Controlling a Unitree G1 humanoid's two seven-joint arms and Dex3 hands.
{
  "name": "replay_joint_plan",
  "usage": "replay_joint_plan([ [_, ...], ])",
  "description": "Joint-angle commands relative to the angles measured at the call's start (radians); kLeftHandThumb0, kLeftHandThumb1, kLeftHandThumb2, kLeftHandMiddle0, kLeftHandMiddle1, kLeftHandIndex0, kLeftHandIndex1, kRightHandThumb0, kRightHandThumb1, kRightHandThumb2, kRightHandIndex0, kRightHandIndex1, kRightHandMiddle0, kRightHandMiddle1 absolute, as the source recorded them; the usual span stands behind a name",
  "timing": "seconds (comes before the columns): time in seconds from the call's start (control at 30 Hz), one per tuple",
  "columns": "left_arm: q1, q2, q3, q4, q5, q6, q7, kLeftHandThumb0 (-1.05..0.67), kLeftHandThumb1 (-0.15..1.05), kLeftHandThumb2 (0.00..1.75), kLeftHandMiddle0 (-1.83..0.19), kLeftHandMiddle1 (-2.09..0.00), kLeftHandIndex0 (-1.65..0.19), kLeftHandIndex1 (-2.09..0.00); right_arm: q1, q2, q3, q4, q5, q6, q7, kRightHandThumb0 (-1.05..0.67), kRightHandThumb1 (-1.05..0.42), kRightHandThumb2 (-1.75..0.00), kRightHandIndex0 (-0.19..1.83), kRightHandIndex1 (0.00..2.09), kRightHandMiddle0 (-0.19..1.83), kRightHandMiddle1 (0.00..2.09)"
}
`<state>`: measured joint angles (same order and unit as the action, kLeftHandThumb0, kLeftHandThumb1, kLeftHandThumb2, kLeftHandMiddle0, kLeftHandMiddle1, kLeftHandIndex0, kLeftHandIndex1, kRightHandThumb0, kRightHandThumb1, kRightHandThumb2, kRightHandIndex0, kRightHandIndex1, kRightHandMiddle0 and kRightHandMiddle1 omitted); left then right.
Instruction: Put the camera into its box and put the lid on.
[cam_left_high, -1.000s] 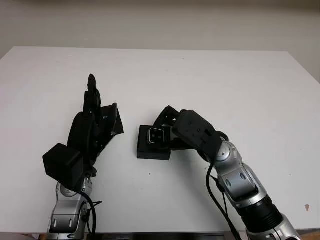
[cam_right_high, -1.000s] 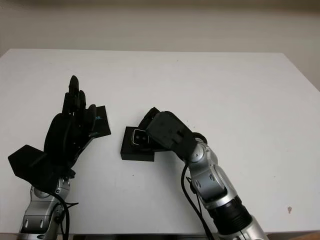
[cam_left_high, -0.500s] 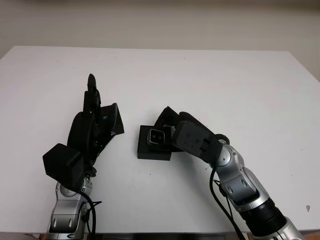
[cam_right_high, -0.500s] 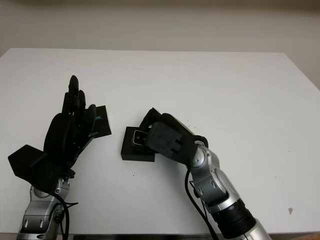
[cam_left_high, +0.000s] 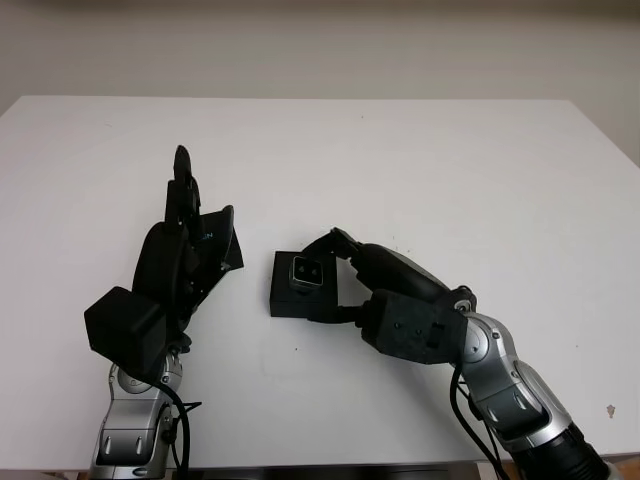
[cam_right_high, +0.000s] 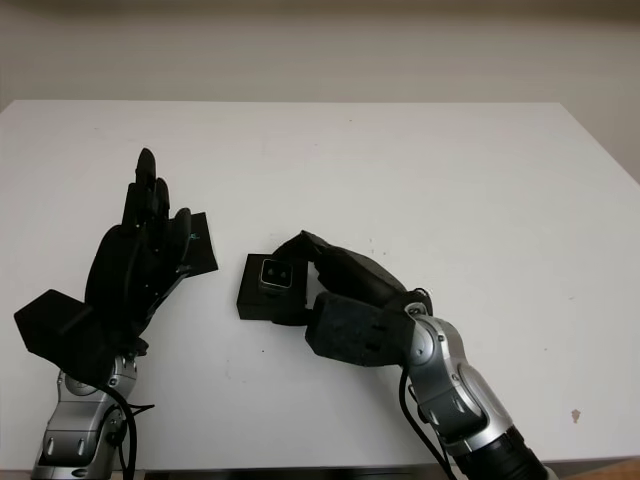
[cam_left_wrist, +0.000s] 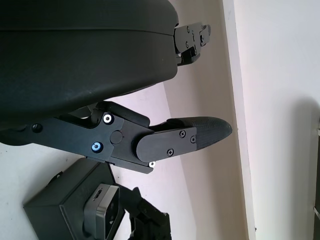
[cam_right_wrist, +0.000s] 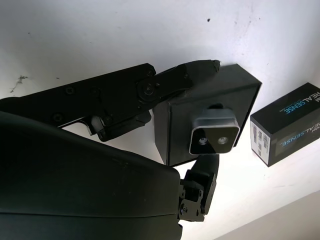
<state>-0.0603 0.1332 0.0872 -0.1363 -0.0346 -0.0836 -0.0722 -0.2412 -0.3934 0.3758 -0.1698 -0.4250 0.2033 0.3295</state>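
The small silver-faced camera (cam_left_high: 306, 270) sits lens-up in its black box (cam_left_high: 285, 300) at the table's middle. My right hand (cam_left_high: 335, 275) is at the box's right side, open, with one finger (cam_right_wrist: 170, 82) along the far edge and the thumb (cam_right_wrist: 197, 187) by the near edge; it does not grip the camera (cam_right_wrist: 214, 132). The black lid (cam_right_high: 200, 245), printed REALSENSE (cam_right_wrist: 292, 122), lies left of the box, partly hidden behind my left hand (cam_left_high: 175, 260). That hand is raised above the table, open and holding nothing.
The white table (cam_left_high: 450, 160) stretches wide to the back and right, with its far edge against a pale wall. The left wrist view shows the box (cam_left_wrist: 55, 210) with the camera (cam_left_wrist: 102, 212) beyond a left finger (cam_left_wrist: 185, 137).
My right hand has turned a little and opened wider at the box. The box stayed in place. The left hand has stayed still.
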Motion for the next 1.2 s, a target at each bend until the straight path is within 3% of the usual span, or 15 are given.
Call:
replay_joint_plan([
  [0.0, 0.002, 0.002, 0.002, -0.014, 0.003, -0.015, -0.001, -0.61, 1.05, 0.54, 0.19, 0.00, 0.19, 0.00, 0.006, -0.003, -0.018, 0.007, -0.003, -0.034, -0.014, -0.59, -1.00, -0.06, -0.06, 0.04, -0.13, 0.73],
  [0.17, 0.005, 0.002, 0.002, -0.011, 0.005, -0.017, 0.000, -0.62, 1.05, 0.54, 0.19, 0.00, 0.19, 0.00, -0.013, 0.020, -0.062, 0.014, 0.011, -0.068, -0.048, -0.59, -0.98, -0.05, -0.03, 0.06, -0.06, 0.58],
  [0.53, 0.010, 0.004, 0.008, -0.007, 0.007, -0.025, 0.004, -0.60, 1.05, 0.54, 0.19, 0.00, 0.19, 0.00, -0.126, 0.058, -0.179, 0.059, 0.087, -0.129, -0.091, -0.63, -0.98, -0.06, 0.02, 0.08, -0.03, 0.52],
  [0.63, 0.010, 0.005, 0.009, -0.004, 0.009, -0.030, 0.003, -0.60, 1.05, 0.54, 0.19, 0.00, 0.19, 0.00, -0.132, 0.039, -0.184, 0.089, 0.099, -0.206, -0.084, -0.66, -1.03, -0.07, 0.04, 0.08, -0.04, 0.48],
  [0.77, 0.009, 0.005, 0.008, -0.007, 0.013, -0.020, 0.007, -0.61, 1.05, 0.54, 0.19, 0.00, 0.19, 0.00, -0.135, -0.049, -0.132, 0.140, 0.043, -0.383, -0.025, -0.76, -1.05, -0.35, -0.01, 0.05, -0.06, 0.34],
  [0.9, 0.010, 0.007, 0.009, -0.006, 0.012, -0.022, 0.003, -0.61, 1.05, 0.54, 0.19, 0.00, 0.19, 0.00, -0.146, -0.113, -0.081, 0.208, -0.049, -0.556, -0.019, -0.82, -1.05, -0.43, -0.05, 0.03, -0.08, 0.26],
  [1.17, 0.012, 0.005, 0.011, -0.011, 0.002, -0.017, 0.002, -0.61, 1.05, 0.53, 0.19, 0.00, 0.19, 0.00, -0.161, -0.144, -0.044, 0.300, -0.123, -0.699, -0.010, -0.89, -1.05, -0.52, -0.12, 0.02, -0.11, 0.17],
])
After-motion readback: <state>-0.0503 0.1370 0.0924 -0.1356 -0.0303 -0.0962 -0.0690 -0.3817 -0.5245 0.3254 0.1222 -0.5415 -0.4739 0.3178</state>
